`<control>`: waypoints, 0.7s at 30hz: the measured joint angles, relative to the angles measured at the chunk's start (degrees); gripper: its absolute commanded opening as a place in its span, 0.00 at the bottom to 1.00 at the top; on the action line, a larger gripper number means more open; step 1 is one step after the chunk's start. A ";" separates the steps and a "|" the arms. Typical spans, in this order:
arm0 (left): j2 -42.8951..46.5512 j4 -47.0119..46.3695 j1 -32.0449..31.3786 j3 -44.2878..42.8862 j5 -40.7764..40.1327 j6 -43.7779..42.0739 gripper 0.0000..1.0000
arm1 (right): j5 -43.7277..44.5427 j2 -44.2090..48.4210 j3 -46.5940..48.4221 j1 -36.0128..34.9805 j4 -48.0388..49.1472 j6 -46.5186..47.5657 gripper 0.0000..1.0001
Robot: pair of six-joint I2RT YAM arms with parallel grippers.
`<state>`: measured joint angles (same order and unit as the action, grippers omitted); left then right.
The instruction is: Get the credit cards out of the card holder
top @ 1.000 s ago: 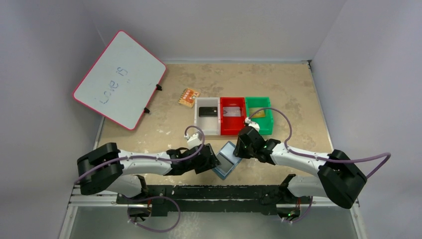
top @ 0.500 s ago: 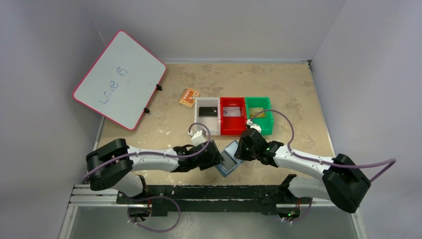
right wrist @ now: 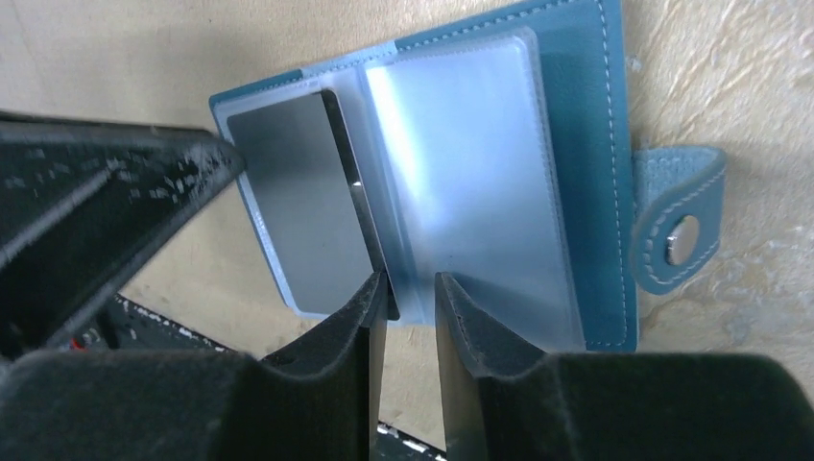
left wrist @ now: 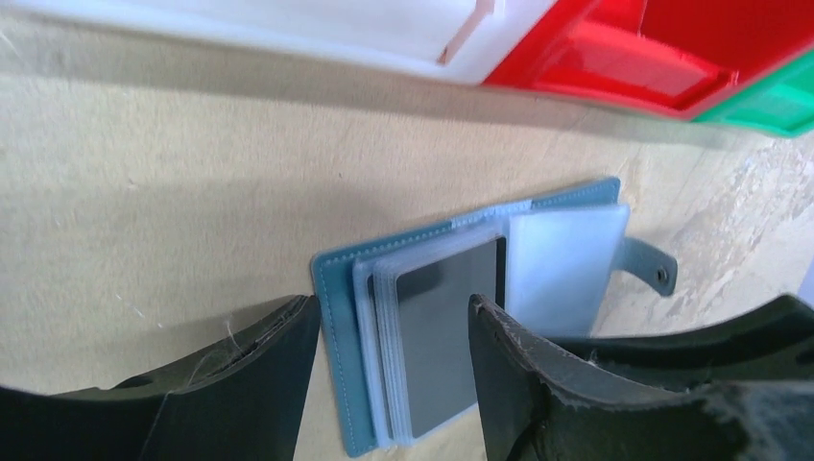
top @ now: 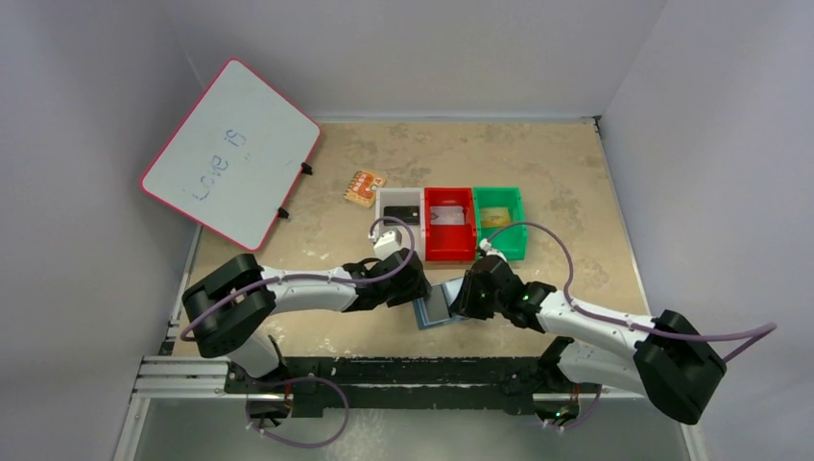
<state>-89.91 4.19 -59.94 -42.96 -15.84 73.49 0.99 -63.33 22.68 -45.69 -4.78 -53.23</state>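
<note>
Card holder [left wrist: 331, 365] near corner hidden behind left end effector [left wrist: 389, 317]; red bin [left wrist: 662, 58] cropped at top.

The card holder [top: 437, 307] lies opened flat on the table [top: 538, 163] just below me, close in front of the red bin [top: 447, 254]. Its teal-blue cover faces down, the clear sleeves face up, and its snap tab [right wrist: 677, 216] sticks out sideways. I see one silver-grey credit card [right wrist: 293, 211] tucked in a sleeve on one half. Further back, a black card [top: 409, 215] lies in the white bin [top: 384, 240], a silvery card [top: 447, 216] in the red bin and a gold card [top: 496, 217] in the green bin [top: 518, 252].
</note>
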 measured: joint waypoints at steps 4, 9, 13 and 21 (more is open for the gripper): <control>-0.63 1.38 2.14 -1.31 0.13 -2.67 0.58 | -0.85 2.84 -1.97 0.00 0.50 -2.29 0.30; -0.63 3.08 4.09 -1.99 0.11 -5.31 0.58 | -2.25 5.86 -4.44 0.00 2.12 -4.98 0.34; -0.61 4.70 4.44 -2.56 -0.02 -7.02 0.57 | -3.43 5.97 -4.90 0.00 4.33 -6.23 0.35; 3.10 8.63 4.44 -2.40 -1.16 -8.22 0.58 | -5.29 3.74 -4.90 0.00 8.13 -6.29 0.35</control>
<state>-86.80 12.82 -55.51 -45.36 -16.99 65.28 -4.29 -59.59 17.78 -45.69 3.36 -59.53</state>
